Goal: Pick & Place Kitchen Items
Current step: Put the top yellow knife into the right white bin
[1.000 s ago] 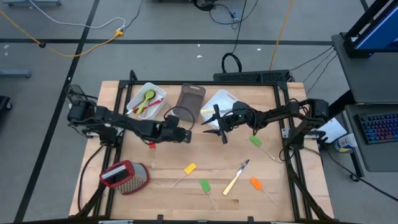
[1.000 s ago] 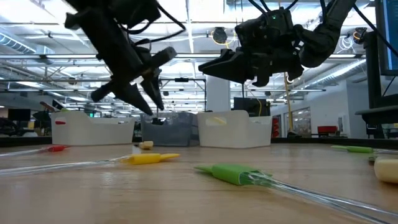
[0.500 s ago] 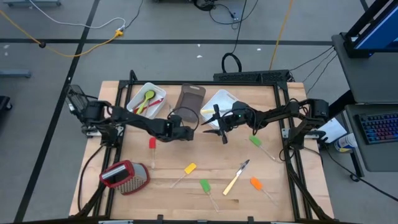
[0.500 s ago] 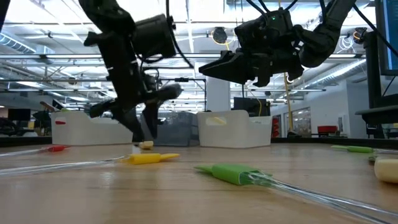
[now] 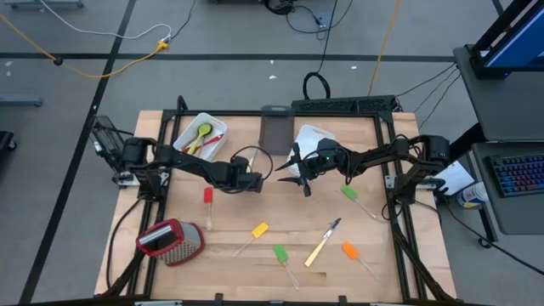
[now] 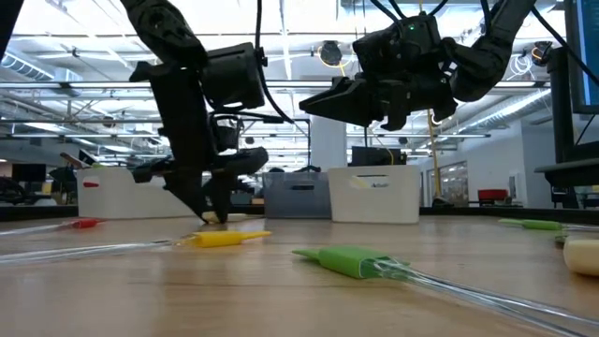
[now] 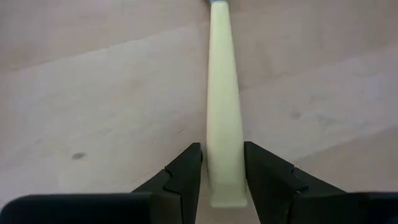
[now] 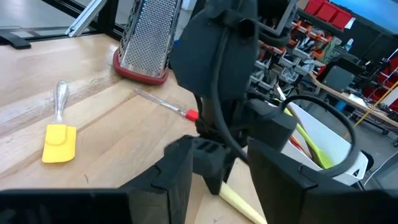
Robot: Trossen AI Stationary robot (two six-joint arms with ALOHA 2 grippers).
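1. Far left rear: white tub (image 5: 183, 136) already has green + red spoons (image 5: 202, 136) in it, so prob. the drop spot for sorted utensils. Metal grater (image 5: 170, 239) sits front-left, not part of the job.
2. Red spatula (image 5: 207, 196) lies loose on the table (image 5: 255, 255) just front-left of the left gripper, not yet picked.
3. Left arm reaches from the left edge toward table centre, wrist bent down. Left gripper (image 7: 221, 171) is at the board, fingers either side of a pale-handled knife (image 7: 224, 106) that lies flat. Wrist view: jaws apart w/ the handle end between them, close to both sides; can't tell if they pinch it yet. Looks like the start of a pick.
4. Dark tub (image 5: 275, 130) and second white tub (image 5: 316, 140) stand at the rear centre.
5. Right arm comes in from the right edge, forearm about level. Right gripper (image 5: 297, 170) hangs above the table just right of the left one, jaws apart, nothing in them. Prob. waiting.
6. Front, untouched: yellow spatula (image 5: 257, 230), green spatula (image 5: 280, 253), another knife (image 5: 323, 241), orange spatula (image 5: 349, 250); a second green spatula (image 5: 349, 193) farther right, near the right arm.
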